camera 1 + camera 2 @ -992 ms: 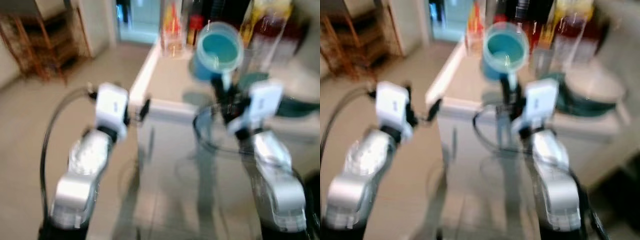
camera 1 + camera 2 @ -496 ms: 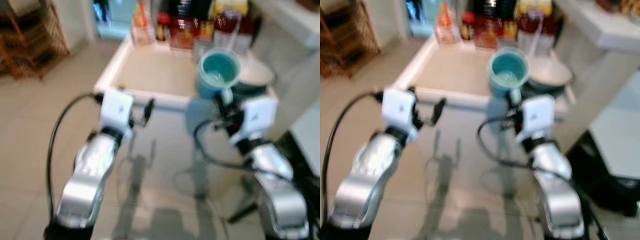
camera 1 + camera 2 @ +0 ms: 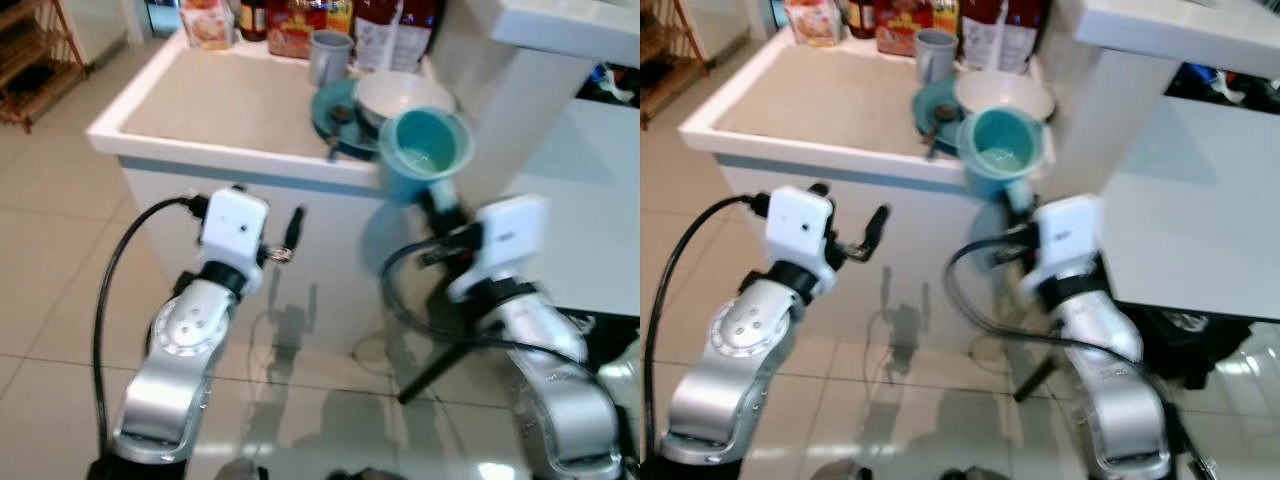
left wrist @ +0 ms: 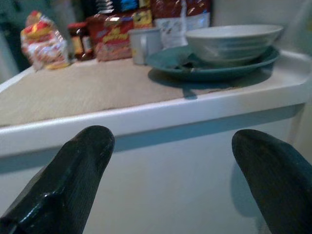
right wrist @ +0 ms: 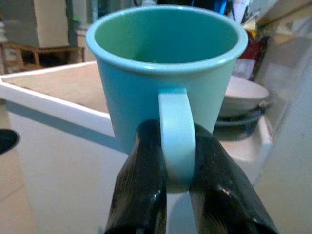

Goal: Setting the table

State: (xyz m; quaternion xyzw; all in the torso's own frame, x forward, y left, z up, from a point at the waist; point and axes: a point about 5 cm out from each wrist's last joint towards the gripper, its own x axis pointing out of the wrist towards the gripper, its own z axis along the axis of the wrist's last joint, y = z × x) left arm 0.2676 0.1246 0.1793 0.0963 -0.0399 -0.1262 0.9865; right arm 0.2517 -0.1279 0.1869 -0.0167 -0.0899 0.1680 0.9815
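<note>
While the left claw (image 4: 170, 180) hangs spread wide and empty before the white bench (image 3: 200, 110), the right claw (image 5: 178, 161) is pinched tight on the handle of a teal mug (image 5: 168, 73), carried upright just off the bench's near edge. The mug looks rigid, light and smooth-glazed, I'd say, so held by the handle alone it could swivel or slip; a hard knock might chip it. Near it on the bench sit a bowl (image 3: 400, 95) on a green plate (image 4: 214, 66) and a grey cup (image 3: 328, 55).
</note>
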